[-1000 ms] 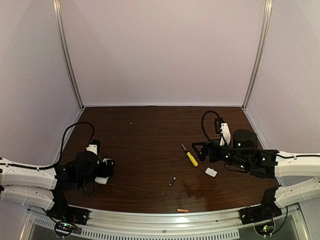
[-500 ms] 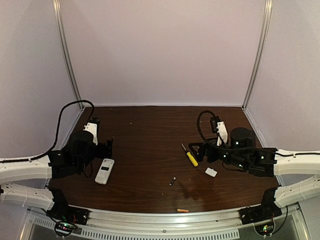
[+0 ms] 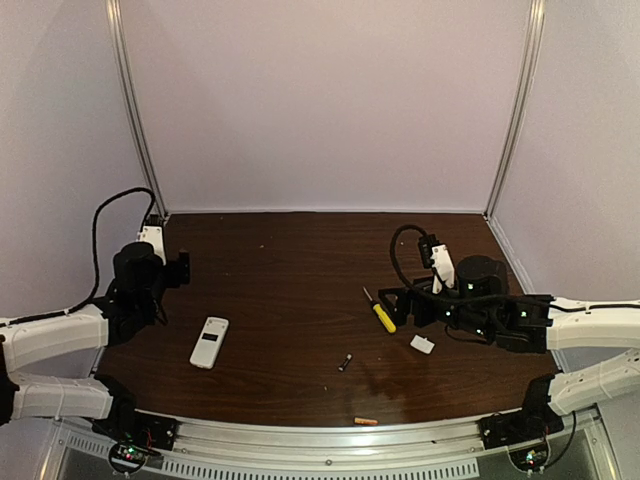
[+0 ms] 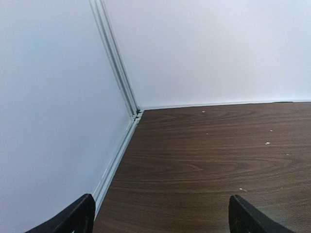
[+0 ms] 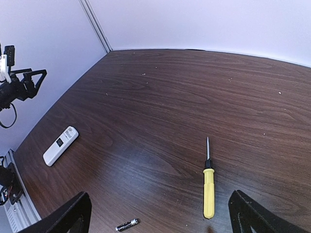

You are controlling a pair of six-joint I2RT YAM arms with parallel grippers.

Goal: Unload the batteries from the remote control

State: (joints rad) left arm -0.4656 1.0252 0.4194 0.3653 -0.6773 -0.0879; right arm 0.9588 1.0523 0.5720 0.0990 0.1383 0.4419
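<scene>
Where the bench meets the left wall, your left fingers hang wide and empty; your right fingers gape near the screwdriver. The remote control lies front-left, dark battery mid-bench, orange battery at the near edge.

Dark wood surface, scattered items.
Remote control left; screwdriver, white chip right; dark battery centre-near; orange battery at near edge.

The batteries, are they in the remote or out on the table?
Out. The dark battery and the orange battery lie loose on the table, well apart from the remote control.
</scene>
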